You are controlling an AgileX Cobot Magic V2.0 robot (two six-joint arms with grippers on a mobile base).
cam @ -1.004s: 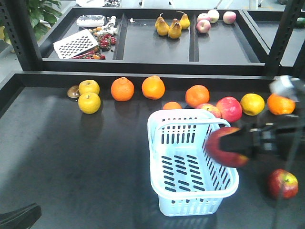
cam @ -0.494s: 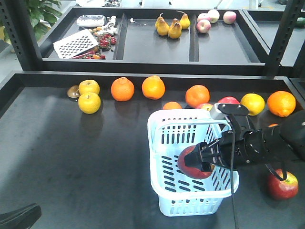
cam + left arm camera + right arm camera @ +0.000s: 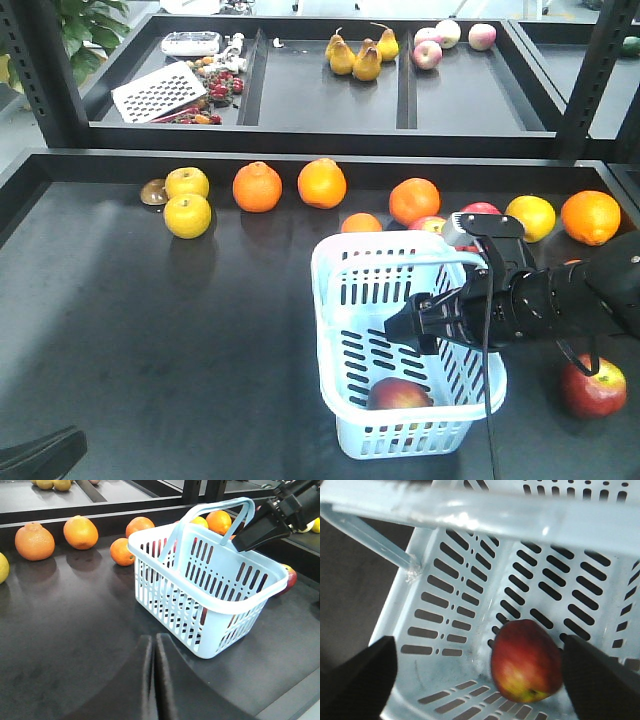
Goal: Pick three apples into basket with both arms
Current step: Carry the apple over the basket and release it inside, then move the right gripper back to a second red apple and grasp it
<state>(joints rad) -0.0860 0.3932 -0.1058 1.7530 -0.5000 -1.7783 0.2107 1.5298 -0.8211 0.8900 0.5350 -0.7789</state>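
- Half a second ago the right claw (image 3: 405,322) gripped an apple over the basket (image 3: 385,275); now its jaws stand wide with nothing in them, hanging above the basket's middle
- The apple (image 3: 398,393) lies on the basket floor against the near wall. In the right wrist view it sits below and between the spread fingers (image 3: 355,680), touching neither
- The basket has barely moved from the drop
- By my reading, one of three is now in and two remain
- A second apple (image 3: 592,387) sits on the counter (image 3: 150,330) to the right of the basket on the near side. It looks like the handiest next pick for the right arm
- A red fruit (image 3: 481,211) lies just behind the basket among the oranges (image 3: 413,200). The arm partly hides it, so I cannot tell whether it is the third apple
- The left claw (image 3: 152,642) is low at the near left, fingers pressed together on nothing and well apart from any fruit; it has yet to take its share
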